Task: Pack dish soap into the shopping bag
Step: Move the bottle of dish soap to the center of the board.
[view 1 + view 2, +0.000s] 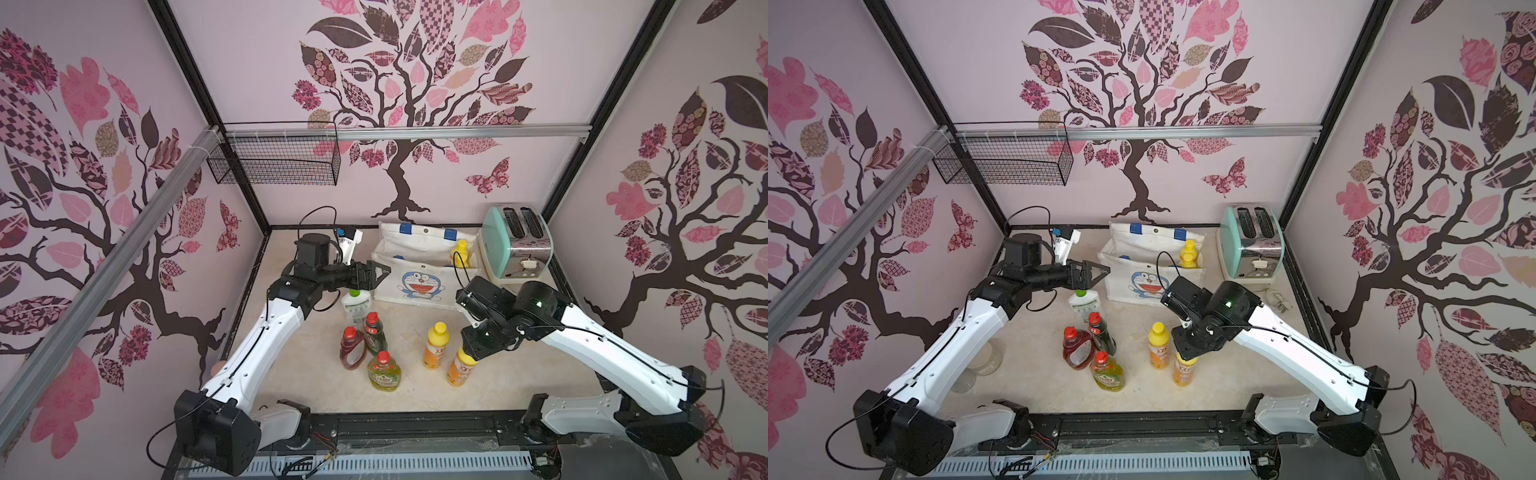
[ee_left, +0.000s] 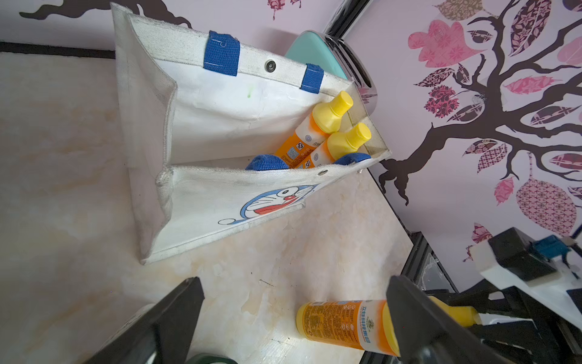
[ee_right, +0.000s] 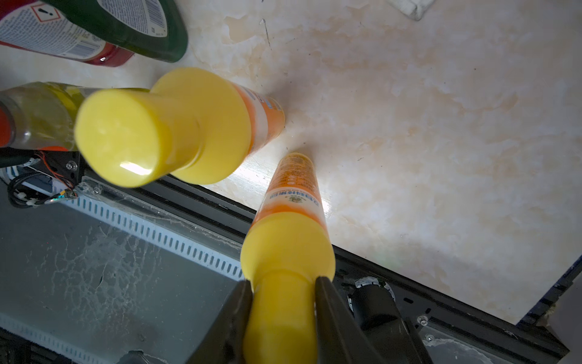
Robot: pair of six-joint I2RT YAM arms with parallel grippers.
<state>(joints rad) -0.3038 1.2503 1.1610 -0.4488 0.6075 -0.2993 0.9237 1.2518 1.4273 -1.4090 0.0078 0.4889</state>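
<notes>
Orange bottle (image 3: 291, 201) is pinched at its cap by right gripper (image 3: 283, 282), second bottle (image 3: 189, 126) just beside; left gripper (image 1: 374, 272) is spread near bag (image 1: 432, 270).

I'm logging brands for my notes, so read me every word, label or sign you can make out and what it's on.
"FAIRY": front label of the yellow-green bottle.
Exclamation mark in a diamond: back label of the red bottle; its small print is unreadable.
Orange bottle: label print too blurred to read.
Bag: no words.
</notes>
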